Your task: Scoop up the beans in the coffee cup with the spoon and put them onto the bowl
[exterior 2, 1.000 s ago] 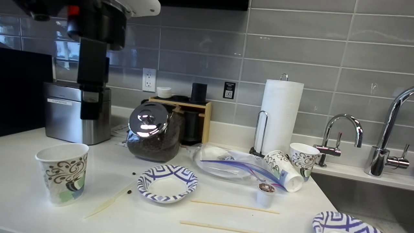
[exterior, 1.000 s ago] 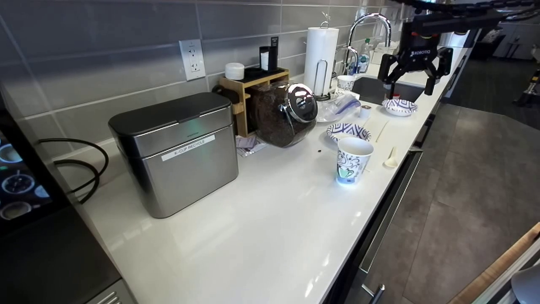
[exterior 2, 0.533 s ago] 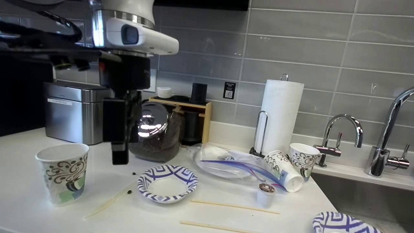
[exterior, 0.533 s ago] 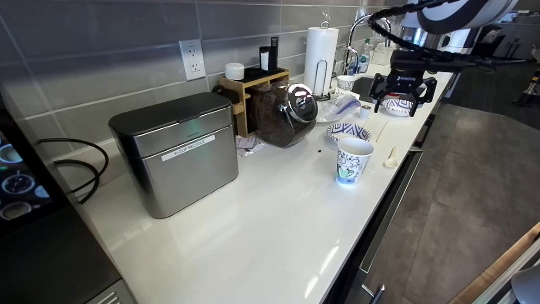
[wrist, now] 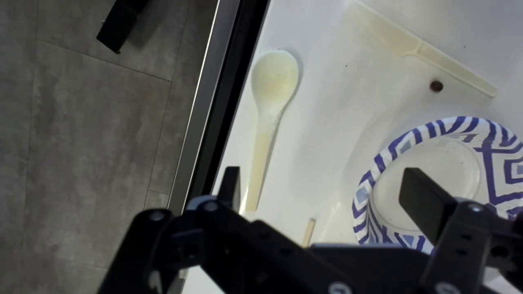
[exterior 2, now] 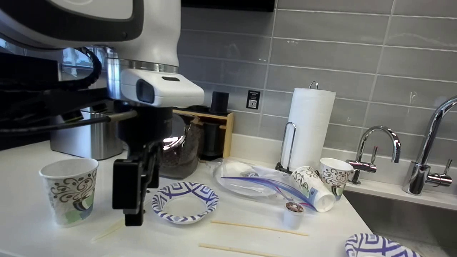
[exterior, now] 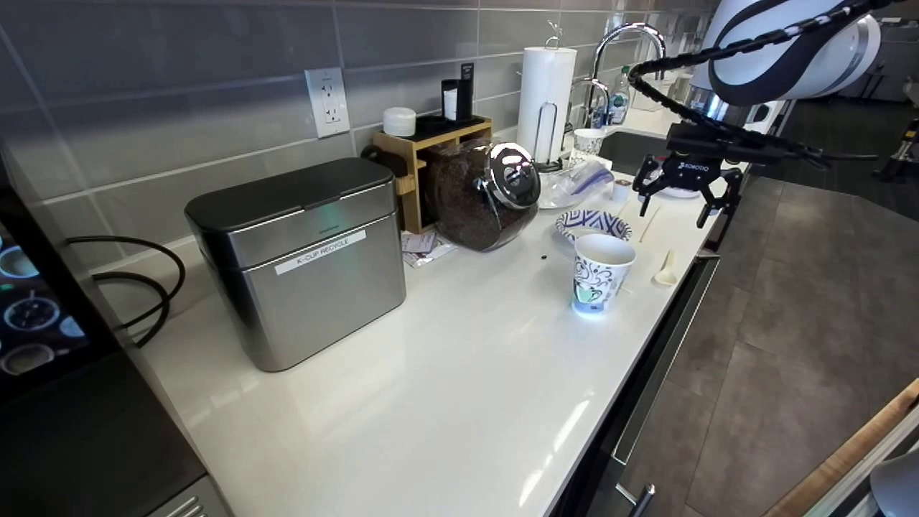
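Observation:
The coffee cup [exterior: 602, 276] stands upright on the counter in both exterior views; the beans inside it are hidden by its walls. A patterned bowl [exterior 2: 210, 207] sits close by. Off-white and lying flat, the spoon [wrist: 273, 87] rests near the counter's front edge, its bowl end pointing away from my gripper [wrist: 320, 179] in the wrist view. My gripper is open with nothing held, hovering above the counter. Its left finger [wrist: 231, 183] hangs beside the spoon's handle end and its right finger [wrist: 425, 196] over the bowl.
A plastic knife [wrist: 445, 63] and a loose bean [wrist: 436, 85] lie near the bowl. Wooden sticks [exterior 2: 259, 227], a small pod cup [exterior 2: 292, 216], a plastic bag [exterior 2: 246, 182] and a second bowl [exterior 2: 380, 246] are toward the sink. A jar [exterior: 474, 194] stands by the wall.
The arm has come down toward the counter, lowering the gripper beside the bowl and over the spoon's end. The gripper has stayed open; the cup, bowl and spoon have not moved.

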Tool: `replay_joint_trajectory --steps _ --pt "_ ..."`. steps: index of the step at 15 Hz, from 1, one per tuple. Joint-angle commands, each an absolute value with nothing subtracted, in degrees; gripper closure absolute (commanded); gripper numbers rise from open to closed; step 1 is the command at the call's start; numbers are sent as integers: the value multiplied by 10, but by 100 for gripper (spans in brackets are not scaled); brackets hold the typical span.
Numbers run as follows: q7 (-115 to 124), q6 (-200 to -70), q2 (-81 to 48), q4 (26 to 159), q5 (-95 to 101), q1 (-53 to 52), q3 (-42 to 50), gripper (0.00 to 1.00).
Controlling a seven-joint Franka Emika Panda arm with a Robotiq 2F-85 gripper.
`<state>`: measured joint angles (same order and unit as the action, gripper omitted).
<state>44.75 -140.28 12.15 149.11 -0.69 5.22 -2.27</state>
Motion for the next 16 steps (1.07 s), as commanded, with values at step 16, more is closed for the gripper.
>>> replay_joint_trajectory --steps 16 --pt "374 -1477 73 1532 -48 50 -3 0"
